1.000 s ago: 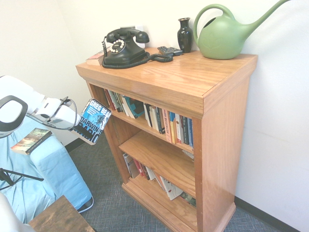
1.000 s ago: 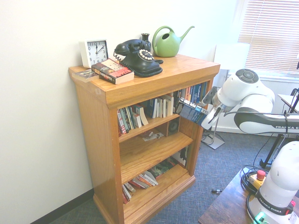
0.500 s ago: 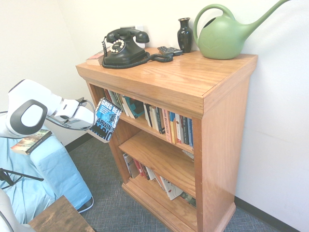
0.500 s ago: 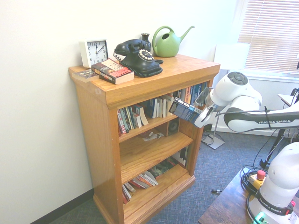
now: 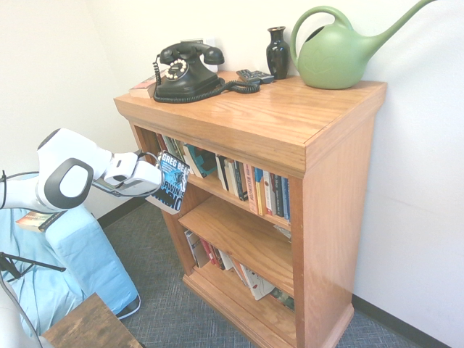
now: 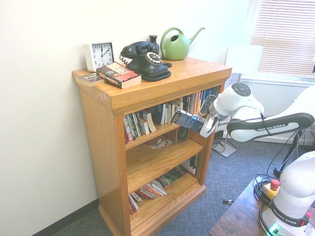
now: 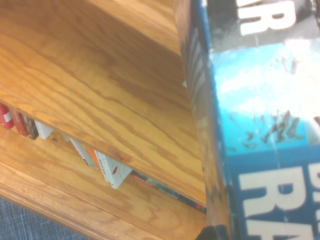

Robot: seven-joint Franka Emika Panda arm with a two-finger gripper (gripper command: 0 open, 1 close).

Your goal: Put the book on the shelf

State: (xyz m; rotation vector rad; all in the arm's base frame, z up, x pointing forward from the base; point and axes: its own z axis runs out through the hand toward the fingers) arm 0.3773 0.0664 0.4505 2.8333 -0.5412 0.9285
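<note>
The book (image 5: 172, 182), dark with pale "GREG BEAR" lettering, hangs in the air with my gripper (image 5: 151, 181) shut on it. It sits just in front of the oak shelf (image 5: 268, 116), at the open end of the upper row of books. From the other side, the book (image 6: 188, 120) is held tilted before the upper shelf's right part, with the gripper (image 6: 204, 124) behind it. In the wrist view the book's blue cover (image 7: 260, 125) fills one side, and a bare middle plank (image 7: 100, 100) lies beyond it.
On the shelf's top stand a black telephone (image 5: 181, 71), a dark vase (image 5: 277, 51), a green watering can (image 5: 337, 52), a white clock (image 6: 99, 55) and a reddish book (image 6: 118, 74). Rows of books (image 5: 246, 185) fill the upper plank. A dark wooden table (image 5: 87, 326) is at front.
The arm has carried the book from beside the blue-covered seat towards the shelf, right up to the front of the upper shelf. The grip stays shut on it.
</note>
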